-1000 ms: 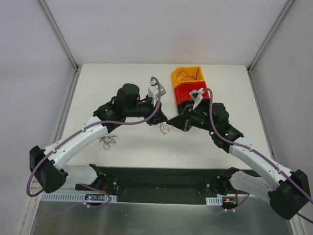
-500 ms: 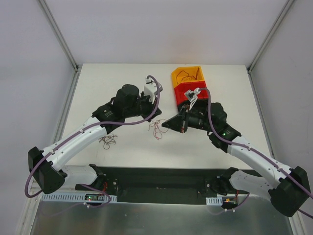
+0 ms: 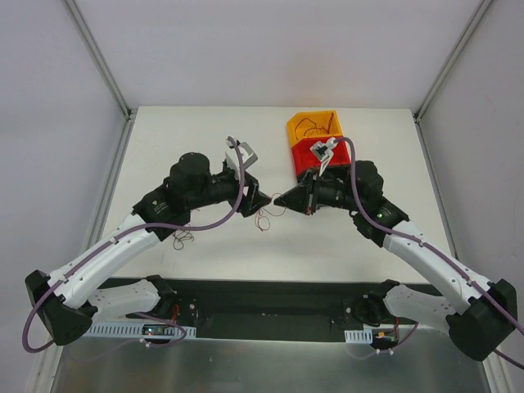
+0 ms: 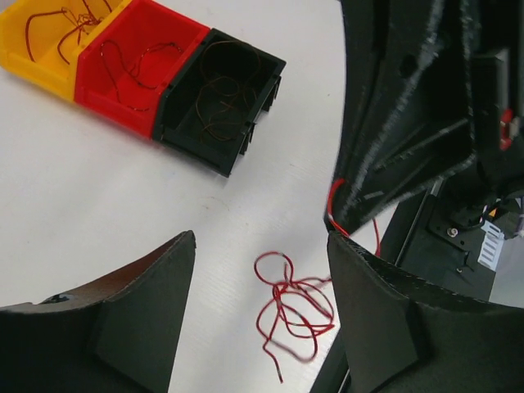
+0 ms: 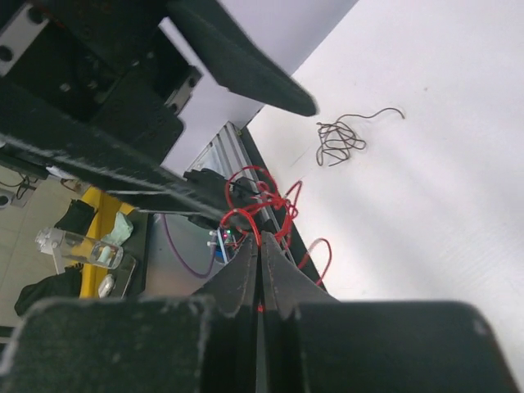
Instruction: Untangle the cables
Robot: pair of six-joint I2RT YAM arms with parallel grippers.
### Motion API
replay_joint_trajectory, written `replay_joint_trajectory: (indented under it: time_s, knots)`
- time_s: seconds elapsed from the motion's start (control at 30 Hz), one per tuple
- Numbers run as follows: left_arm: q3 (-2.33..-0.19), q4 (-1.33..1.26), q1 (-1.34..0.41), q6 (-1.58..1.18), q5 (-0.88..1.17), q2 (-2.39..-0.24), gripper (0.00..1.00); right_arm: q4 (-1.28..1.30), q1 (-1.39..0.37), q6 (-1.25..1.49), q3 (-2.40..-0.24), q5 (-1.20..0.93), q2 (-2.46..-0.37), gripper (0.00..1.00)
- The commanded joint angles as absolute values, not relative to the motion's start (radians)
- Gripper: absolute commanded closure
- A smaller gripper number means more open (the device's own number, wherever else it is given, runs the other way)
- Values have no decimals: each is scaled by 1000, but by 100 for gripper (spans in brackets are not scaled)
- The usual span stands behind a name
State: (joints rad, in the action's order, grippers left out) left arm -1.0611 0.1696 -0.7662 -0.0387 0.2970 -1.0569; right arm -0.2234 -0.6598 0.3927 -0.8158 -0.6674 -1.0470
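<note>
My right gripper (image 5: 260, 246) is shut on a thin red cable (image 5: 264, 199), pinched at the fingertips. The rest of the red cable (image 4: 295, 304) (image 3: 264, 217) dangles in a loose tangle well above the white table, between my two grippers. My left gripper (image 4: 262, 237) stands open, its fingers (image 4: 143, 311) either side of the tangle with nothing in them; it faces the right gripper (image 3: 279, 201) tip to tip. A clump of dark red-brown cables (image 5: 337, 140) lies on the table under the left arm (image 3: 182, 237).
A row of small bins stands at the back right: yellow (image 4: 33, 61), red (image 4: 168, 37) and black (image 4: 176, 123), each holding thin wires. From above I see the yellow bin (image 3: 313, 115) and the red bin (image 3: 300, 155); the right arm covers the black one.
My left gripper shut, then opened and let go of the red cable, and the left arm drew back to the left. The right gripper stayed shut on the cable and lifted slightly.
</note>
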Motion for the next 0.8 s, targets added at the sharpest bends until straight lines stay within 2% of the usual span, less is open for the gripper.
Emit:
replay_joint_trajectory:
  time_s: [0.0,0.17,0.37,0.47,0.57,0.7,0.77]
  knots:
    - [-1035,78,-773,-21,362,-1006,33,-104,-597,316,-893,-730,-1052,100]
    - [-1017,52,-772,-23,348,-989,32,-89,-580,316,-907,-776,-1057,100]
    - [-1040,63,-773,-28,416,-1055,39,-121,-583,345,-907,-833,-1065,100]
    - [-1051,78,-772,-25,423,-1074,55,-136,-581,356,-900,-831,-1058,100]
    - [-1051,78,-775,-20,448,-1080,60,-153,-581,371,-899,-830,-1057,100]
    - [-1054,80,-779,-21,439,-1094,62,-199,-589,402,-899,-842,-1060,100]
    - [-1057,83,-782,-18,445,-1095,58,-202,-592,403,-897,-836,-1060,100]
